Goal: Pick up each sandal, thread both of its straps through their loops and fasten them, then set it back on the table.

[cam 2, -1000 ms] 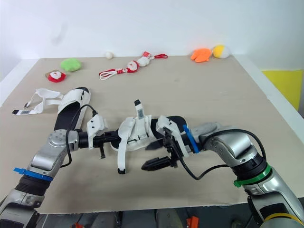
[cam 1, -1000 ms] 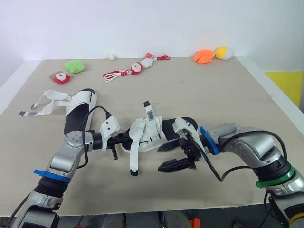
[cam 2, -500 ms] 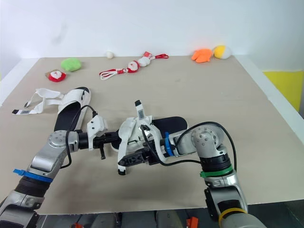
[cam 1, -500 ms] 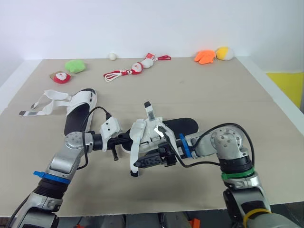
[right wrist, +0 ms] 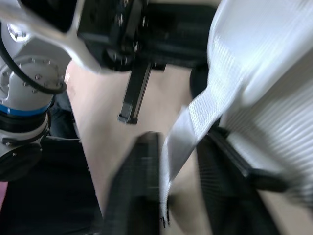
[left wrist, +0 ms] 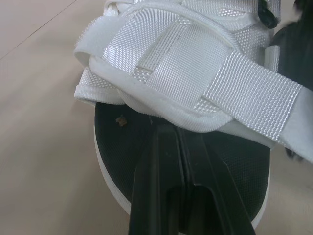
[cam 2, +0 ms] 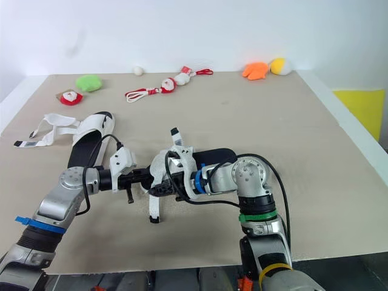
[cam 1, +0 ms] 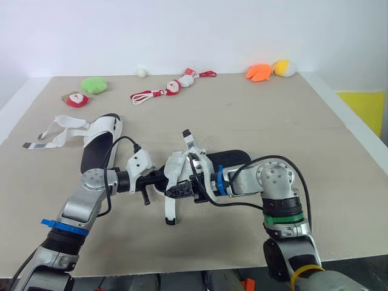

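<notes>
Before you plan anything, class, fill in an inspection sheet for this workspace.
Surface: beige table, flat.
Job's things: one sandal between the grippers, a loose strap hanging from it; second sandal lying at the robot's left, straps undone.
Clutter: green plush, red-white toy, red corded toys, small ball, orange and yellow plushes along the far edge.
Grippers: left gripper fingers together at the sandal's sole; right gripper closing on the strap.
Cables: black cables loop by both arms.
Surroundings: white wall; yellow surface at right.
</notes>
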Controlling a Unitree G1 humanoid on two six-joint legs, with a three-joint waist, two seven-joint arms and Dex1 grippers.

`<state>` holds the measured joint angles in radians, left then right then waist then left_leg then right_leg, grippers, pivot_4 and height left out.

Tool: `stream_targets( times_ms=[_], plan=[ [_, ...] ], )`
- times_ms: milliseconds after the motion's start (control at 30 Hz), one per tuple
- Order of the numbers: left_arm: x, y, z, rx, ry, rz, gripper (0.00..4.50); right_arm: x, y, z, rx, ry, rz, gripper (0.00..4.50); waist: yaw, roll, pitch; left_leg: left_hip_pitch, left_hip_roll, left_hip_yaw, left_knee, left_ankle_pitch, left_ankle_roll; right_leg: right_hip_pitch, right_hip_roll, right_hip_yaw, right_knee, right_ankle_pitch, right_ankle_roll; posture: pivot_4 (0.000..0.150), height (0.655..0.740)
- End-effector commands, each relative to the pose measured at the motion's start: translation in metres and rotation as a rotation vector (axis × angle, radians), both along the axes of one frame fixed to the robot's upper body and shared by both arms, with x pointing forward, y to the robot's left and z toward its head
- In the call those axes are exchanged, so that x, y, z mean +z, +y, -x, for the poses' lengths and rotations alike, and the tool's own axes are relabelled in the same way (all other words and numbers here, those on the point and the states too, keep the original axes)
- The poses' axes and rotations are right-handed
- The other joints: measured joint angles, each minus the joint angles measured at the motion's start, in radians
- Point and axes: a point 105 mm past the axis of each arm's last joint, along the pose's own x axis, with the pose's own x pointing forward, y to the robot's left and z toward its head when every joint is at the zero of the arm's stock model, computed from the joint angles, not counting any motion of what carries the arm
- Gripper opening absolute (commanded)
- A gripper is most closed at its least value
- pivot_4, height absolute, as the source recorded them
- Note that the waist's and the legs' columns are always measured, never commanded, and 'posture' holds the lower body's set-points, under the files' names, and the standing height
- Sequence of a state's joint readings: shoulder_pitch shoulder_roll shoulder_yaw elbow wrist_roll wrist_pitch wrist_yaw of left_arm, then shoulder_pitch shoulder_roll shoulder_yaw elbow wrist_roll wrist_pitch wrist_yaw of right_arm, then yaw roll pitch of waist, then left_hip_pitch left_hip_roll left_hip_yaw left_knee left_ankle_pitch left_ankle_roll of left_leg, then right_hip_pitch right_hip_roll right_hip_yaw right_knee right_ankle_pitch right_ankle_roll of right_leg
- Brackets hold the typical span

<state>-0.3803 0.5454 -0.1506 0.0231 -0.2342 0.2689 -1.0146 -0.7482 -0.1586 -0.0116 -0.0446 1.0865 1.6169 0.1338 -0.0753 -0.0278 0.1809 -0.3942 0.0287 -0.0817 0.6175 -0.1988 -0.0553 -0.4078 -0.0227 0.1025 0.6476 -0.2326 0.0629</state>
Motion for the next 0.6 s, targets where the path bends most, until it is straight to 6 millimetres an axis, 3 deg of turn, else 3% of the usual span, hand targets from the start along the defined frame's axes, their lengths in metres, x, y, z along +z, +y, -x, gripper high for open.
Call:
stream_targets(
  times_ms=[33,267,400,600],
  plan=[
    [-0.031,-0.001,0.008,-0.015,0.114,-0.065,0.00,0.033,0.003,0.008,0.110,-0.062,-0.078,0.05,0.000,0.000,0.000,0.000,0.000,0.000,0.000,0.000,0.000,0.000,0.000,0.000,0.000,0.000,0.000,0.150,0.7400],
    [-0.031,-0.001,0.007,-0.017,0.109,-0.068,0.00,0.067,-0.002,-0.026,0.041,-0.052,-0.084,0.05,0.000,0.000,0.000,0.000,0.000,0.000,0.000,0.000,0.000,0.000,0.000,0.000,0.000,0.000,-0.001,0.150,0.7400],
    [-0.031,-0.002,0.006,-0.018,0.108,-0.067,0.00,0.074,-0.003,-0.048,-0.048,-0.025,-0.084,0.05,0.002,0.000,0.000,-0.001,-0.001,0.000,0.000,0.000,0.000,0.000,0.000,0.001,-0.001,-0.001,-0.001,0.150,0.7400],
    [-0.031,-0.002,0.007,-0.018,0.105,-0.067,0.00,0.075,-0.006,-0.066,-0.110,-0.040,-0.062,0.05,0.003,0.000,0.000,-0.002,-0.001,0.000,0.000,-0.001,0.001,0.000,0.000,0.001,-0.001,0.000,0.000,0.150,0.7400]
  ],
)
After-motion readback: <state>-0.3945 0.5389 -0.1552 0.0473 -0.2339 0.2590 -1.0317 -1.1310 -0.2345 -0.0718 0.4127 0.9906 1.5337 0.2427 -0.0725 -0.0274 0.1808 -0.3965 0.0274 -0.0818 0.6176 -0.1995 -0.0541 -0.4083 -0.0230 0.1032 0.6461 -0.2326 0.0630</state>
